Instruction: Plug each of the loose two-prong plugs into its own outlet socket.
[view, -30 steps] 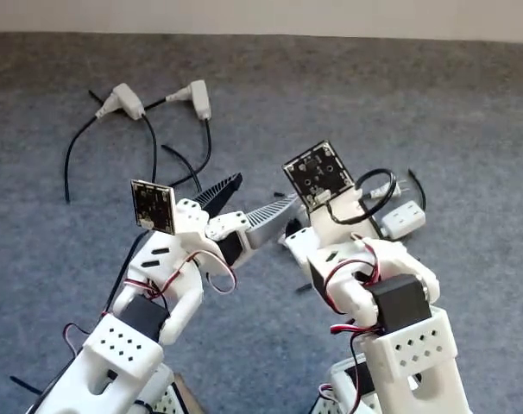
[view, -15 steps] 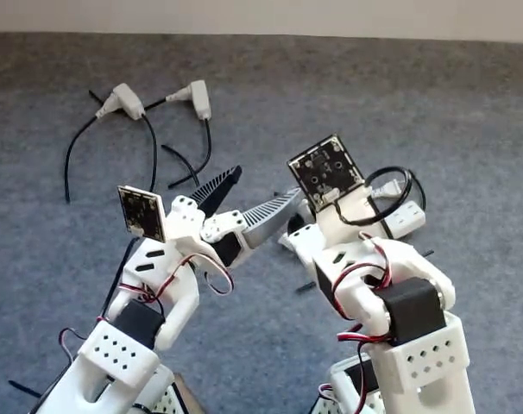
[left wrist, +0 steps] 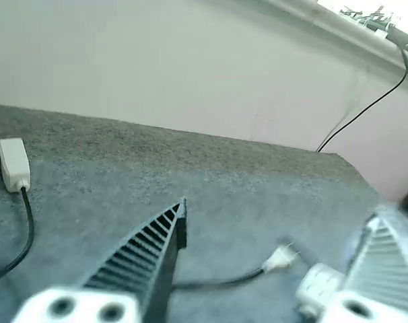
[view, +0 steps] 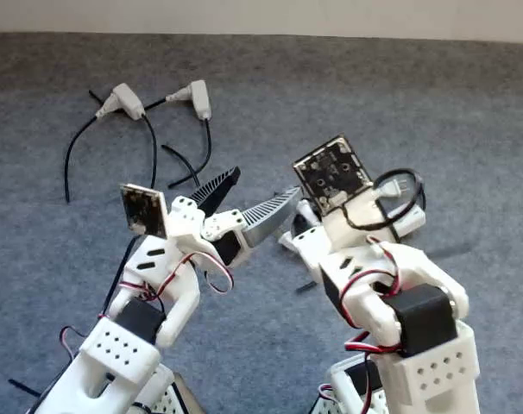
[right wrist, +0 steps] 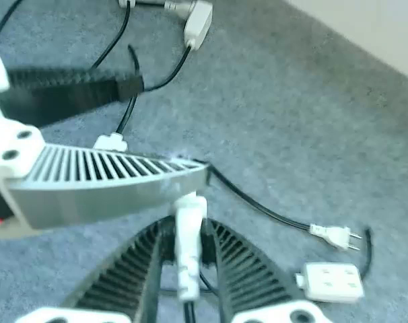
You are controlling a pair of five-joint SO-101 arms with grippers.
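Right wrist view shows the right end effector (right wrist: 188,227) clamped on a small white plastic plug (right wrist: 188,252) over the middle of the grey carpeted tabletop (view: 469,103). The plug looks light, rigid and smooth, so its flat sides behind the prongs seem the best hold; its black cord may tug. The left end effector (view: 263,185), fingers spread, crowds just beside it. The white rectangular outlet block (right wrist: 328,281) lies toward the right edge. The widest room for moving looks to be toward the far edge.
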